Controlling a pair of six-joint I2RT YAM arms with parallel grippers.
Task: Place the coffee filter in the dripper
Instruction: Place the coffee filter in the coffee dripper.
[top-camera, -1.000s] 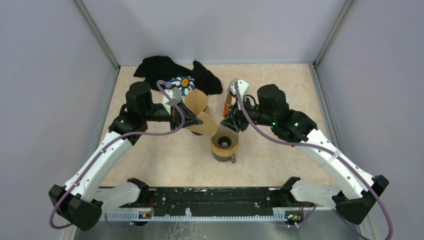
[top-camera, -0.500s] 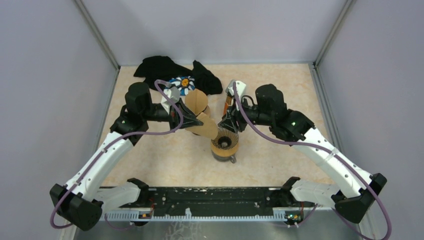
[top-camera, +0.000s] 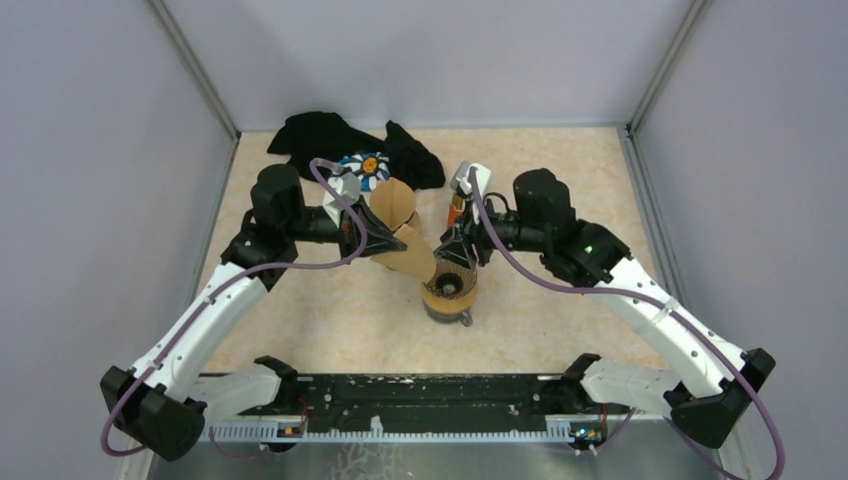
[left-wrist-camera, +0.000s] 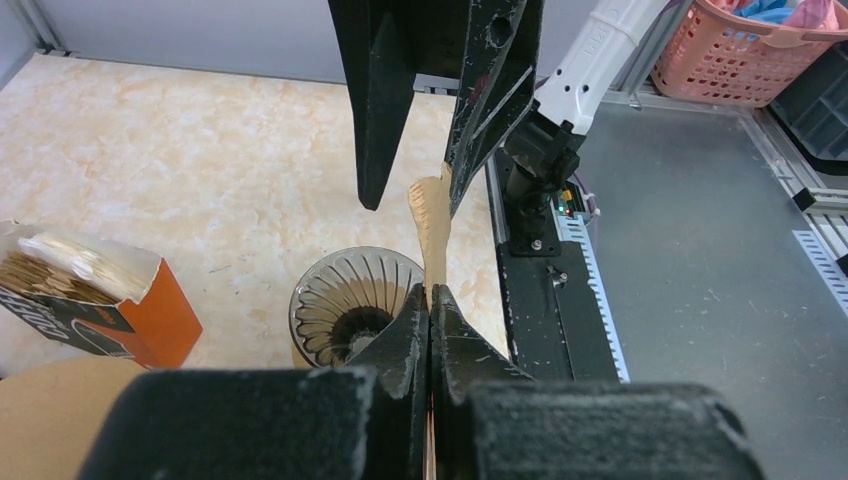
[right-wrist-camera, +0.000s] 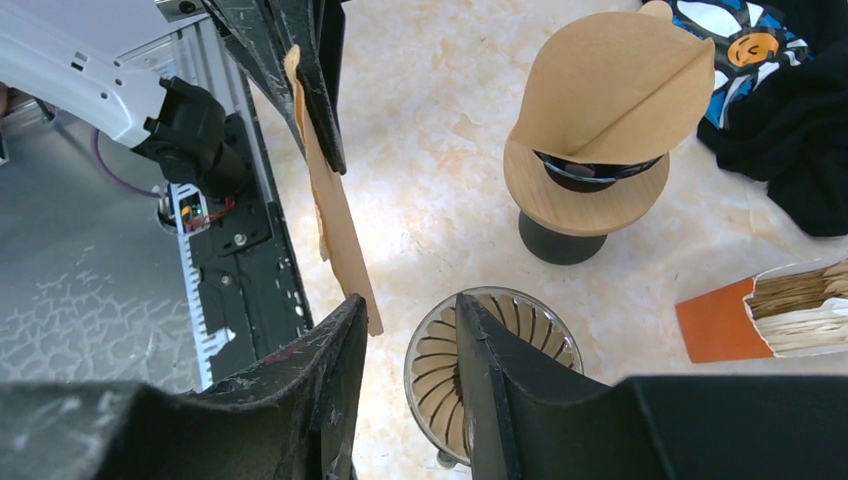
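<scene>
While pinched by the left gripper (left-wrist-camera: 430, 335), coffee filter (left-wrist-camera: 433, 235) near the dripper (left-wrist-camera: 345, 300), right gripper (right-wrist-camera: 408, 312) spread beside it.

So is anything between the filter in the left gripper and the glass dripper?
No object is. The dripper sits empty below the filter. Only the open right gripper hangs over it, around the filter's free end.
</scene>
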